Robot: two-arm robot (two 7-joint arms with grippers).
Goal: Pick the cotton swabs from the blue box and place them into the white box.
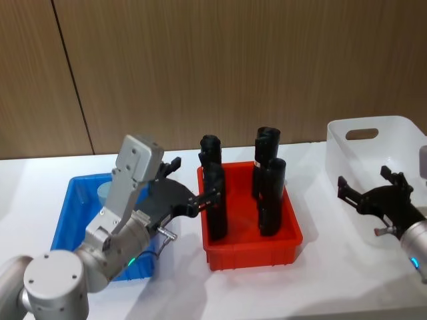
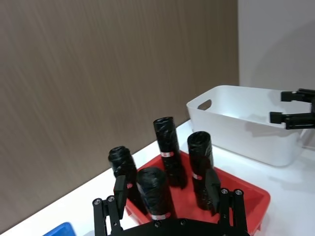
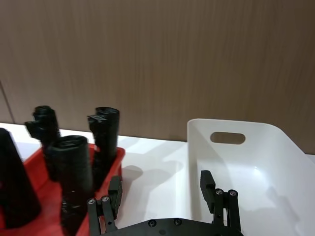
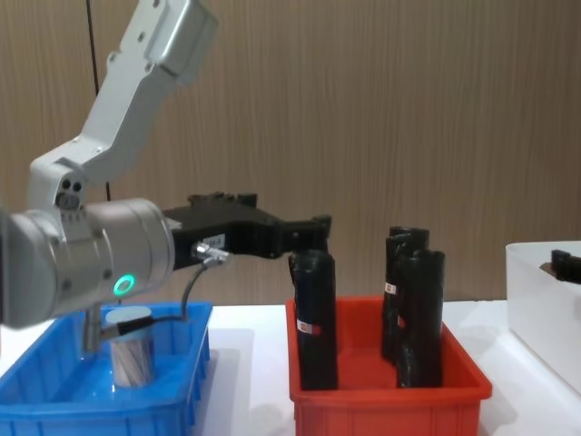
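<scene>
Left pincer hangs wide open and empty over the 3 o'clock wall of the blue box. The tub of cotton swabs stands inside that box, at the pincer's 9 o'clock. Its tips lie close to a black roll in the red bin, so a careless swing could topple the roll. Right pincer, also wide open and empty, waits at the 7 o'clock corner of the white box.

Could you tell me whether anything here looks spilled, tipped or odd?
Nothing stands out. The swab tub stands upright in the blue box and four black rolls stand in the red bin. The left gripper, open, hangs by one roll's top; the right gripper, open, hovers at the white box.
</scene>
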